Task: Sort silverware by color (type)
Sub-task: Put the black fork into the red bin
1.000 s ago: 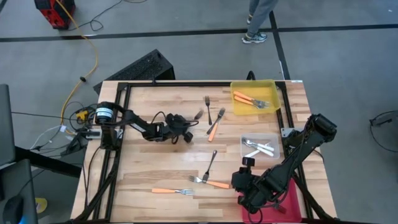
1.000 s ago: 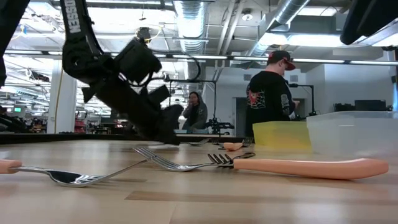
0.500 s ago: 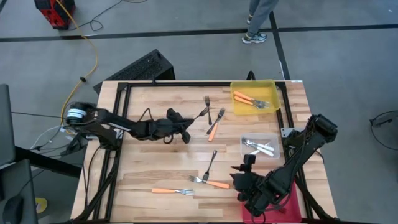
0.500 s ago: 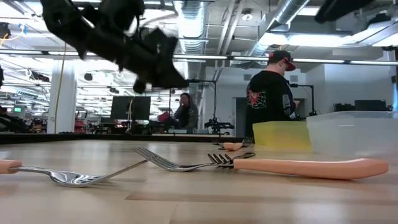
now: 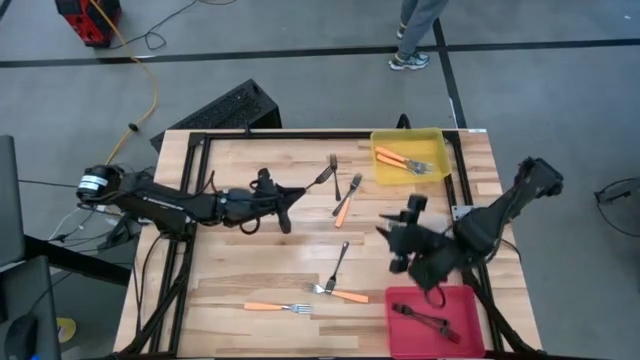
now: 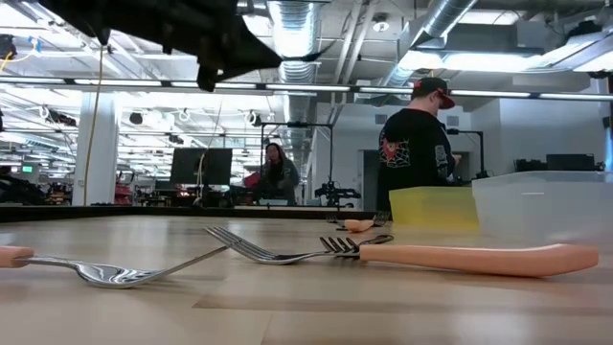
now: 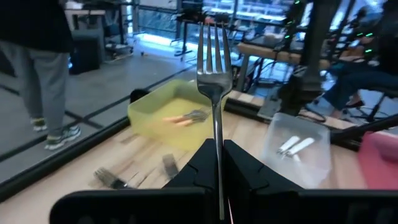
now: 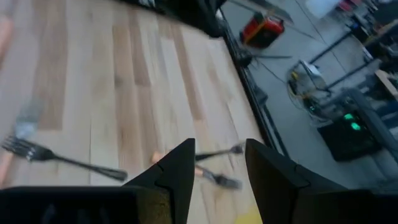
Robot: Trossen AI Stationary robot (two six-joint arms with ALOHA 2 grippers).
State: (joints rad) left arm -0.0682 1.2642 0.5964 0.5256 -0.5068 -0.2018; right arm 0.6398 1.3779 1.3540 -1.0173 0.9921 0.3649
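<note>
The left claw (image 7: 217,163) is clamped on a grey fork (image 7: 214,68) held tines-up above the surface (image 5: 240,270); its wrist view shows this. The right claw (image 8: 217,163), fingers apart and empty, hovers over the clear bin (image 7: 297,146). Beyond the left claw: two orange forks (image 5: 402,158) in the yellow bin (image 5: 432,136).

No text, label, brand, number or sign can be read in any view. Back of the person's dark shirt (image 6: 410,146), low view: a red-and-white graphic, too small to make out any lettering.
</note>
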